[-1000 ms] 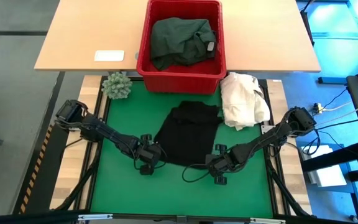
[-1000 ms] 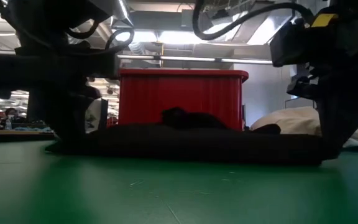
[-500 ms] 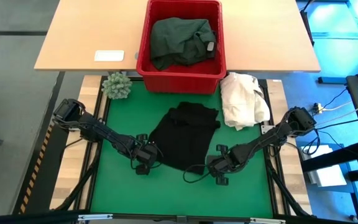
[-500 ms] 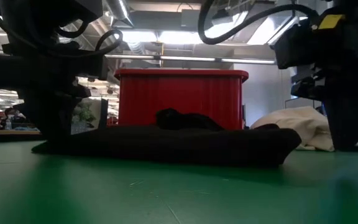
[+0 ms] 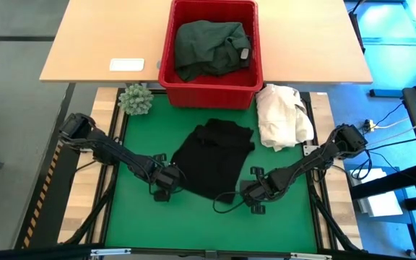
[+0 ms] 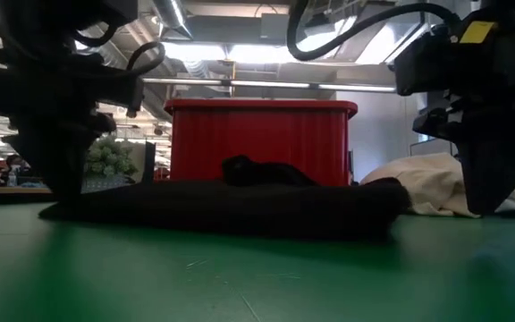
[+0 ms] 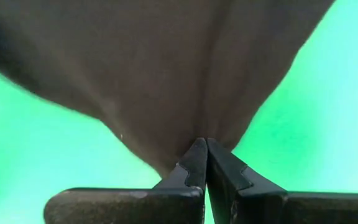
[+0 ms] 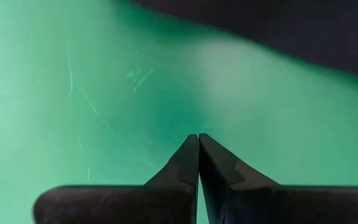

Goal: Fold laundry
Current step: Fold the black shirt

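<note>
Only left claw (image 7: 202, 149) pinching black garment (image 5: 215, 157)

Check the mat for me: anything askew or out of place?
The black garment lies skewed and bunched on the green mat. The left gripper is shut on its corner; the right gripper is shut on nothing, over bare mat. A cream cloth heap overhangs the mat's edge.

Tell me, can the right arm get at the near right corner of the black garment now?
Probably yes. The right gripper is shut, holding nothing, low over bare green mat just beside the black garment, and nothing lies between them.
</note>
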Robot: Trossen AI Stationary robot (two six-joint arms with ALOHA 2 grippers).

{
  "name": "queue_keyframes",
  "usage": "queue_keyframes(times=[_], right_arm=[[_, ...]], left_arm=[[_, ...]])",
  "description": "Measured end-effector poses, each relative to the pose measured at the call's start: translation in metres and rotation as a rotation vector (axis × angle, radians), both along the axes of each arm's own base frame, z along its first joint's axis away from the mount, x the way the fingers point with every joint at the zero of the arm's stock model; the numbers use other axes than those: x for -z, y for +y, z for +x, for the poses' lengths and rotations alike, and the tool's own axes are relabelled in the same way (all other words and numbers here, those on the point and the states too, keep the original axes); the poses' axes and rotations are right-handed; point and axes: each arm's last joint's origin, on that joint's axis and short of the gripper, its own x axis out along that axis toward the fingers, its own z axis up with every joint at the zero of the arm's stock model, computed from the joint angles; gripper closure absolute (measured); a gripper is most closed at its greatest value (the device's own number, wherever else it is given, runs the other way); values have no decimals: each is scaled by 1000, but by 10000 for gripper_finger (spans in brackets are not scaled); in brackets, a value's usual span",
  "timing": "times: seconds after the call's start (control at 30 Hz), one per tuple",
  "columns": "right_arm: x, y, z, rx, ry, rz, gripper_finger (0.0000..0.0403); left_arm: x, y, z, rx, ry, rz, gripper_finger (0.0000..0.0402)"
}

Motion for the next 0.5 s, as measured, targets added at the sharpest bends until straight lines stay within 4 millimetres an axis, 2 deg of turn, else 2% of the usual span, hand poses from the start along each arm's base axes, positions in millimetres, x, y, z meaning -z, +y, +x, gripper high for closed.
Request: queue_keyframes(times=[0.3,0.5], right_arm=[[-1,-3,3,2,-35,-45,393],[-1,-11,7,18,-67,-98,393]], left_arm=[[-18,-6,15,22,-80,3,402],[-35,-15,35,88,-280,40,402]])
